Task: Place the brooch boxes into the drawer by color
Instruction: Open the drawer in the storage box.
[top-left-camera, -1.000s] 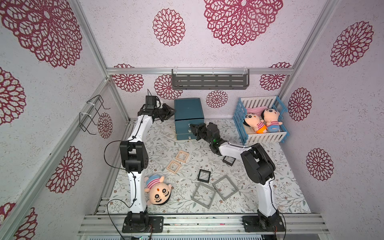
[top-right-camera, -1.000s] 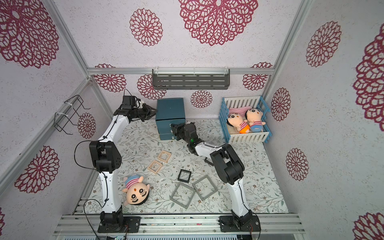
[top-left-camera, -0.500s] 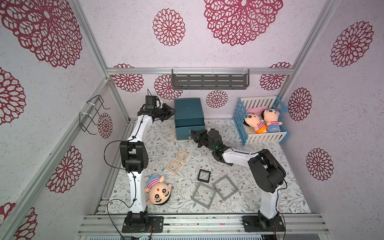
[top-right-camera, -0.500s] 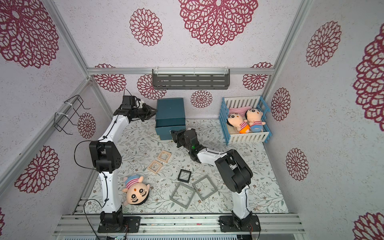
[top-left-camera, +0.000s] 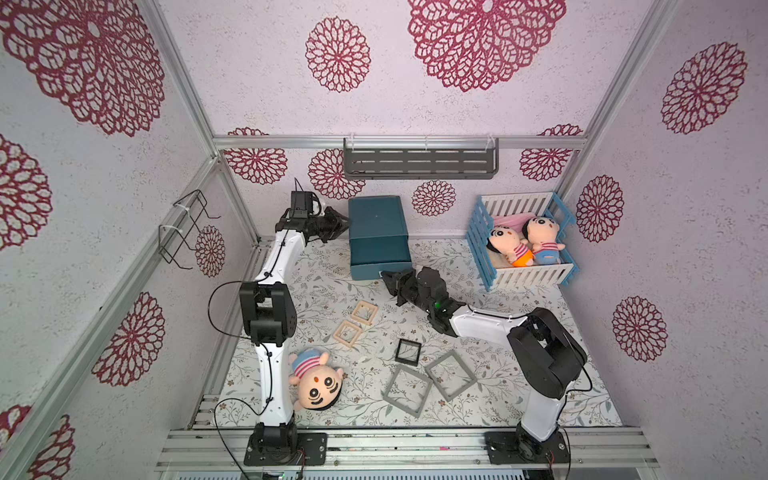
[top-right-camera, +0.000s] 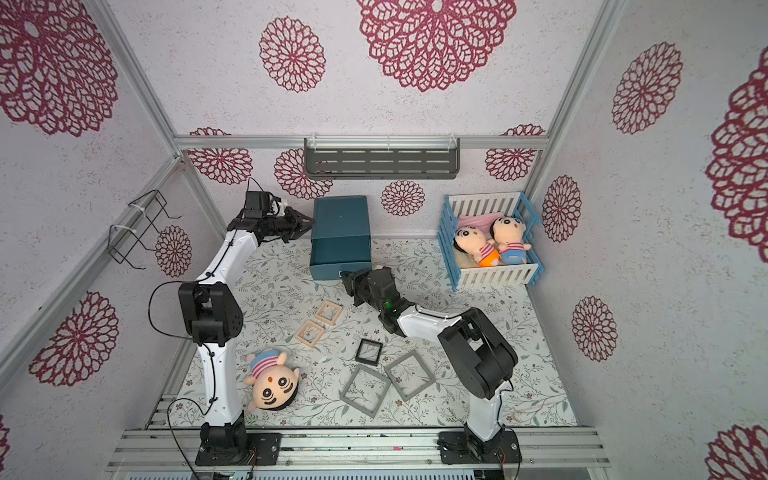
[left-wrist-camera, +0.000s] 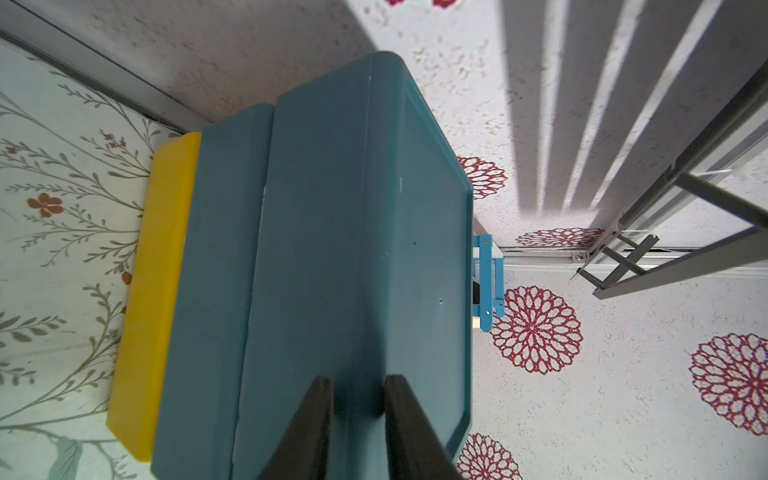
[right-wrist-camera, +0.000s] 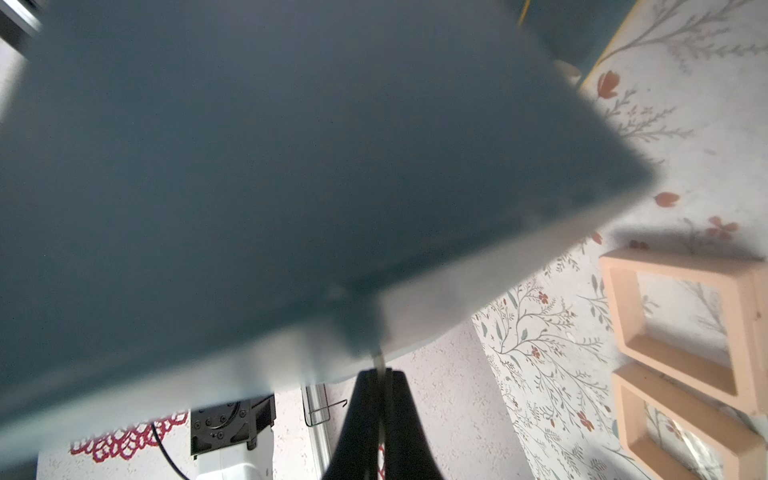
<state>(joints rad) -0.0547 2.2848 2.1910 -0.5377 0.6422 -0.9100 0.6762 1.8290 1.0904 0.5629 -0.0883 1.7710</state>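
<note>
The drawer (top-left-camera: 376, 232) (top-right-camera: 340, 230) is a dark teal cabinet at the back; its upper drawer is pulled well out. My right gripper (top-left-camera: 384, 275) (top-right-camera: 345, 276) (right-wrist-camera: 380, 374) is shut on that drawer's thin silvery pull. My left gripper (top-left-camera: 343, 226) (top-right-camera: 309, 224) (left-wrist-camera: 359, 386) rests its fingertips against the cabinet's upper left edge, jaws slightly apart with nothing between them. Brooch boxes lie on the mat: two beige (top-left-camera: 364, 312) (top-left-camera: 348, 333) (right-wrist-camera: 685, 311), one black (top-left-camera: 408, 352), two grey (top-left-camera: 407, 390) (top-left-camera: 451, 375).
A blue-and-white crib (top-left-camera: 523, 274) with two dolls stands at the back right. A doll lies at the front left. A yellow slab (left-wrist-camera: 153, 291) sits under the cabinet. A grey shelf (top-left-camera: 419, 164) hangs on the back wall.
The right arm has drawn back toward the front with the pull in its jaws, and its forearm now covers a black box seen earlier. The left arm has stayed put.
</note>
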